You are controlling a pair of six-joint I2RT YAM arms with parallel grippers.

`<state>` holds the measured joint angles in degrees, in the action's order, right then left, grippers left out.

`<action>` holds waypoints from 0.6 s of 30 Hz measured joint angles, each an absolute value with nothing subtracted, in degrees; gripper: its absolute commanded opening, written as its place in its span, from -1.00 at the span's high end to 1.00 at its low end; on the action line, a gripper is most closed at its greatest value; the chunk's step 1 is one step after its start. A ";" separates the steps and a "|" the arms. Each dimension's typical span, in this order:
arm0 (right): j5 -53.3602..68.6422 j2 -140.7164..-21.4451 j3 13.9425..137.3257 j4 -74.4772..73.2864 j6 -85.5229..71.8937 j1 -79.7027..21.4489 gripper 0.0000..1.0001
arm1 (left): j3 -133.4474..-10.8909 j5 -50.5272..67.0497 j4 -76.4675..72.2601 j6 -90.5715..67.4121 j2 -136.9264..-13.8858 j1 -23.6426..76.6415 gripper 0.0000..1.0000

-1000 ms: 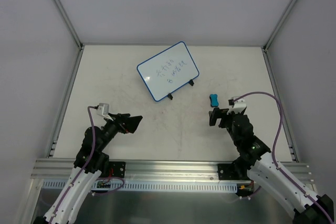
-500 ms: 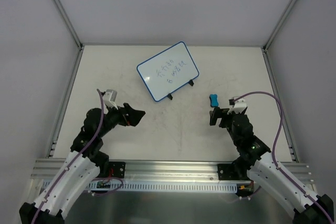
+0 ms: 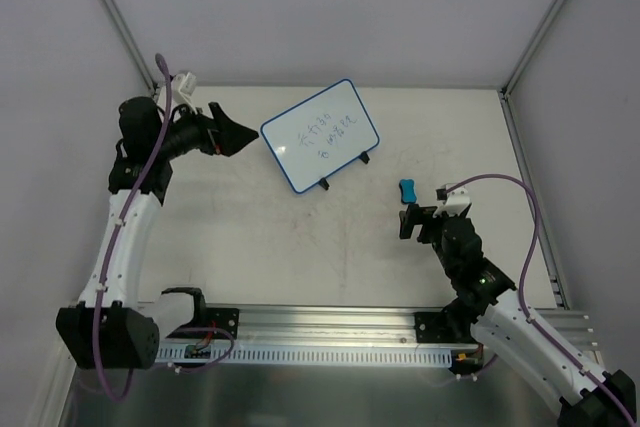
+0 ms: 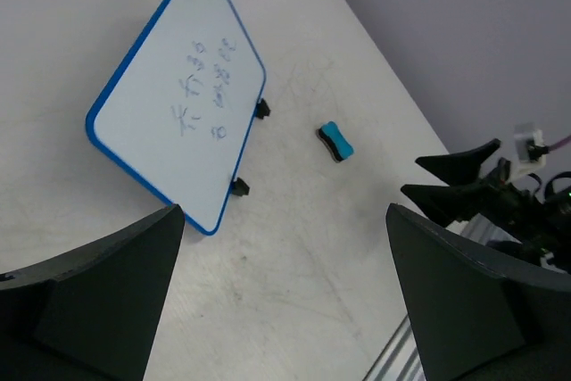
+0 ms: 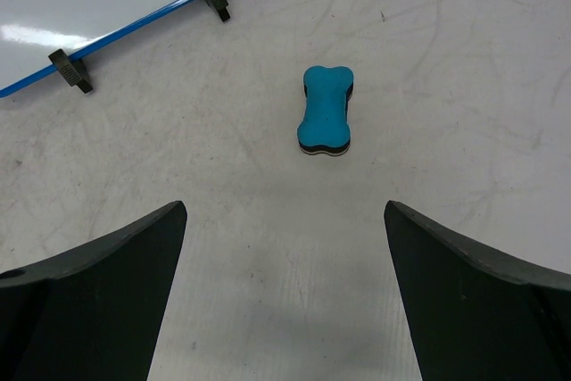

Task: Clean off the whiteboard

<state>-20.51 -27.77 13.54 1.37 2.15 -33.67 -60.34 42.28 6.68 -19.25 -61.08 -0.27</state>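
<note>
Left gripper (image 3: 247,136): jaws spread wide, empty, held just beside left corner of whiteboard (image 3: 320,135). Right gripper (image 5: 284,210): jaws likewise wide, empty, pointing at blue bone-shaped eraser (image 5: 326,111) lying flat on table (image 3: 300,247). Whiteboard: far-centre of table, propped tilted on two black clip feet, handwriting on face.

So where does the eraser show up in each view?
Top external: eraser right of centre.
Left wrist: eraser just right of centre.
Right wrist: eraser upper centre.
Shared landmark: the whiteboard, left of the eraser in all three views.
</note>
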 measured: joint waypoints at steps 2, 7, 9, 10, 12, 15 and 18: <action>-20.40 -27.77 13.54 1.39 2.15 -33.67 -0.98 | -65.52 49.91 6.90 -19.25 -66.78 -1.83 -0.98; -20.29 -27.94 13.54 1.41 2.17 -33.67 -0.98 | -77.41 64.88 6.44 -20.05 -82.83 -2.35 -0.98; -20.29 -27.92 13.54 1.41 2.17 -33.67 -0.98 | -79.72 68.31 6.72 -20.10 -87.81 -2.39 -0.98; -20.27 -27.79 13.54 1.41 2.17 -33.67 -0.98 | -80.64 69.49 6.76 -20.08 -90.54 -2.55 -0.98; -20.27 -27.33 13.54 1.41 2.17 -33.67 -0.98 | -81.65 70.61 6.96 -20.05 -94.06 -2.74 -0.98; -20.29 -26.46 13.54 1.41 2.17 -33.67 -0.98 | -82.98 70.96 7.84 -19.77 -98.65 -3.14 -0.98; -20.34 -25.80 13.54 1.48 2.17 -33.67 -0.98 | -83.20 69.76 8.38 -18.83 -100.20 -3.68 -0.98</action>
<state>-20.34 -25.80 13.54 1.48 2.17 -33.67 -83.20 69.76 8.38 -18.83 -100.20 -3.68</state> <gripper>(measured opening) 0.990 0.990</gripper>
